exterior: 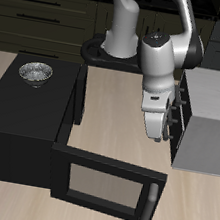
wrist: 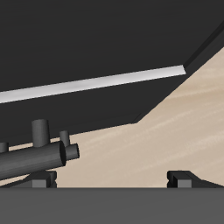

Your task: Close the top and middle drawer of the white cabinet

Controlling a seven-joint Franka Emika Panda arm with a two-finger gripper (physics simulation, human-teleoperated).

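Observation:
The white cabinet (exterior: 214, 119) stands on the table beside the robot arm. Its drawer front with dark handles (exterior: 181, 112) faces the middle of the table, and the drawers look flush or nearly flush with the body. My gripper (exterior: 158, 131) points down just in front of that face, close to the handles. In the wrist view its fingertips (wrist: 188, 178) stand wide apart with nothing between them, over the wooden tabletop (wrist: 166, 131). A black bar handle (wrist: 35, 156) shows close beside one fingertip.
A black microwave (exterior: 19, 117) stands across the table with its door (exterior: 105, 182) swung open towards the front edge. A metal bowl (exterior: 34, 70) sits on top of it. The cabinet's dark drawer front also shows in the wrist view.

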